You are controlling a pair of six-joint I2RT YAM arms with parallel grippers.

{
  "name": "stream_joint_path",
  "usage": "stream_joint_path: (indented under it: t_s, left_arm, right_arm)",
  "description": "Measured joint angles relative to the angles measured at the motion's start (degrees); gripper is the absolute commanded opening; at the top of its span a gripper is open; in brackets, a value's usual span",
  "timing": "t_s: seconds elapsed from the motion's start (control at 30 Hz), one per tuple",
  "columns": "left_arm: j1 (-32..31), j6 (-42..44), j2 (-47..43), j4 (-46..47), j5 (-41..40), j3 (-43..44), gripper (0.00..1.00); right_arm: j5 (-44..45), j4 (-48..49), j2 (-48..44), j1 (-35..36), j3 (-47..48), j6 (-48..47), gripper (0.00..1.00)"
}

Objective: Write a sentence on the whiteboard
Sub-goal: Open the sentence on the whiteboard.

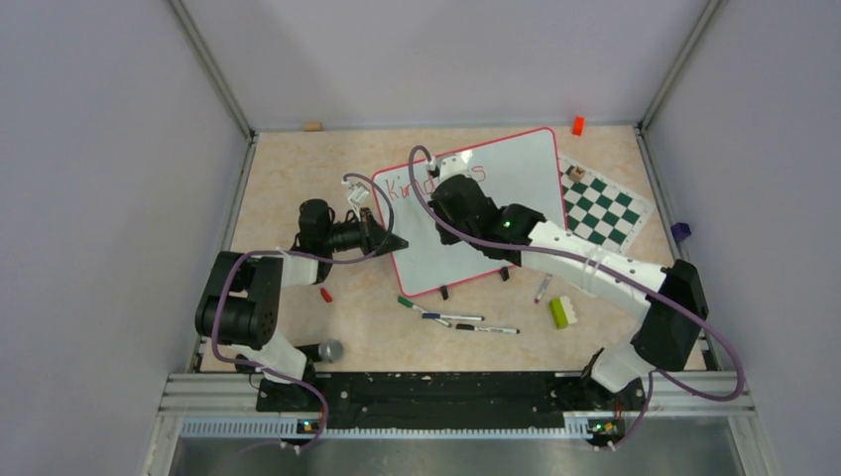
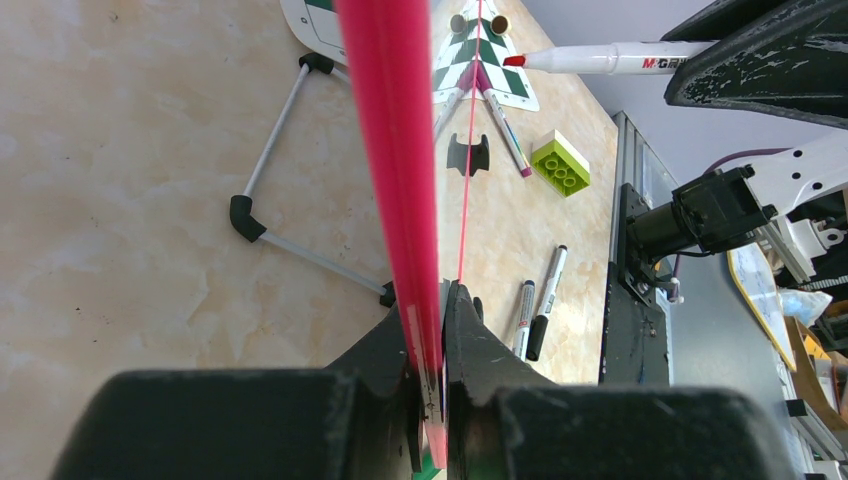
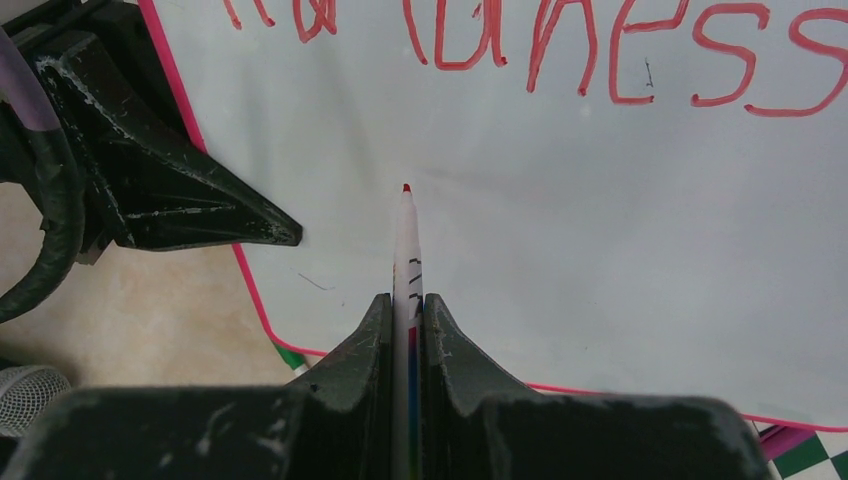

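The whiteboard [image 1: 501, 203], white with a thin red-pink frame, lies across the middle of the table. Red lettering [image 3: 560, 40] reading "Kindness" runs along its top, also in the top view [image 1: 421, 181]. My left gripper [image 1: 395, 241] is shut on the board's left frame edge [image 2: 390, 150], which runs between its jaws [image 2: 432, 335]. My right gripper [image 3: 405, 305] is shut on a red-tipped white marker [image 3: 406, 250] over the board [image 3: 620, 230], the tip a little below the word. In the left wrist view the marker [image 2: 610, 60] points at the board, seemingly just off it.
A green-and-white chess mat [image 1: 600, 208] lies right of the board. Loose markers [image 1: 461, 320], a pink-capped marker [image 1: 541, 288] and a green brick [image 1: 561, 311] lie in front. A red cap [image 1: 325, 295], a grey mesh-tipped object [image 1: 330, 350] and an orange block [image 1: 577, 125] are nearby.
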Motion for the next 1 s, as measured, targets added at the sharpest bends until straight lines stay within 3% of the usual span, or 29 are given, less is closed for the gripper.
stream_joint_path:
  t_s: [0.53, 1.0]
  left_arm:
    - [0.0, -0.02, 0.0, 0.0, 0.0, 0.0, 0.0]
    - [0.04, -0.24, 0.13, 0.02, -0.2, 0.0, 0.0]
  right_arm:
    - [2.93, 0.74, 2.73, 0.02, 2.32, 0.22, 0.0]
    - [-0.5, 0.31, 4.52, 0.13, 3.74, -0.22, 0.0]
